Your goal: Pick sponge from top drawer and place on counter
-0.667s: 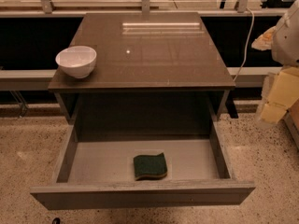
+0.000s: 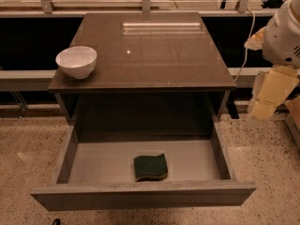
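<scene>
Gripper (image 2: 266, 100) hangs off to the right of the top drawer (image 2: 140, 198), past its right rear corner. Nothing seen in its grasp; it is fully open. Sponge (image 2: 150, 167) lies green face up inside the drawer, close behind the front panel, about mid-width. Drawer stands pulled out. Counter (image 2: 154, 55) sits above the drawer's back, with a white bowl (image 2: 76, 61) above the drawer's left rear.

From above the top drawer's (image 2: 140, 197) front, we face the counter's (image 2: 154, 60) far edge closely; the gripper (image 2: 269, 95) hangs past its right edge.
</scene>
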